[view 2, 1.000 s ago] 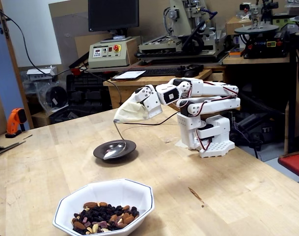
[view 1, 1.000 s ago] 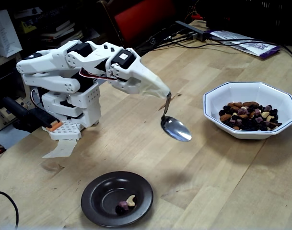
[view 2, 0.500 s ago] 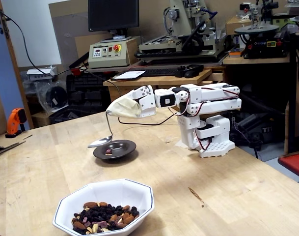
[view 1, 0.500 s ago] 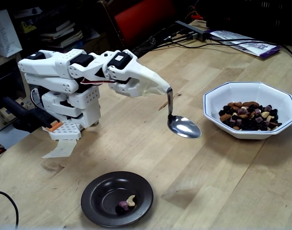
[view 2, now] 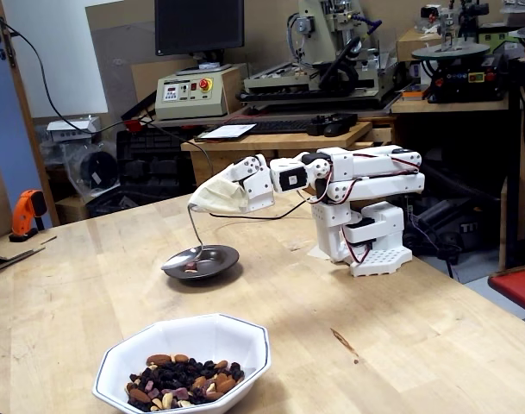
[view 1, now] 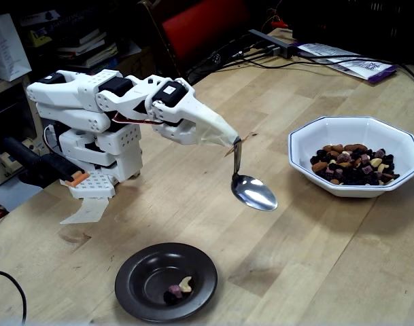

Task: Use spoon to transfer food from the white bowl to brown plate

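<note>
My gripper (view 1: 232,141) (view 2: 194,204), wrapped in whitish tape, is shut on the handle of the silver spoon (view 1: 255,193) (view 2: 183,258). The spoon hangs down with its oval bowl empty, above the table between the two dishes. The white bowl (view 1: 307,134) (view 2: 247,335) holds the food (view 1: 353,165) (view 2: 180,379), a mix of nuts and dark raisins. It stands right of the spoon in a fixed view. The brown plate (view 1: 135,272) (view 2: 229,254) lies below and left of the spoon, with a few pieces of food (view 1: 178,288) on it.
The arm's white base (view 1: 101,153) (view 2: 370,237) stands on the wooden table (view 1: 315,258). A black cable (view 1: 6,278) lies at the near left corner. Papers and cables (view 1: 342,61) lie at the far edge. Benches with machines (view 2: 331,60) stand behind the table.
The spoon rose slightly and moved a little away from the arm's base. It has since dipped slightly and drawn back a little. Its bowl stays empty.
</note>
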`<action>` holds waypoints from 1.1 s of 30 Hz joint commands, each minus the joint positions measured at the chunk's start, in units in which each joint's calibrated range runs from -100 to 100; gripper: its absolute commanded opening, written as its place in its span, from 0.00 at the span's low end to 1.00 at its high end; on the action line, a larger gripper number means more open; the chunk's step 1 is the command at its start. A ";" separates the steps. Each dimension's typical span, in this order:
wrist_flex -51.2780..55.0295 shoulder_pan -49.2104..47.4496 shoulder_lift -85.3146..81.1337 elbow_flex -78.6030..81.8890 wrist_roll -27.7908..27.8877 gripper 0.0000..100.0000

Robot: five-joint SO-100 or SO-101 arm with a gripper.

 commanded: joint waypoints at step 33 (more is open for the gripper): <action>0.62 0.46 -0.09 0.34 0.24 0.04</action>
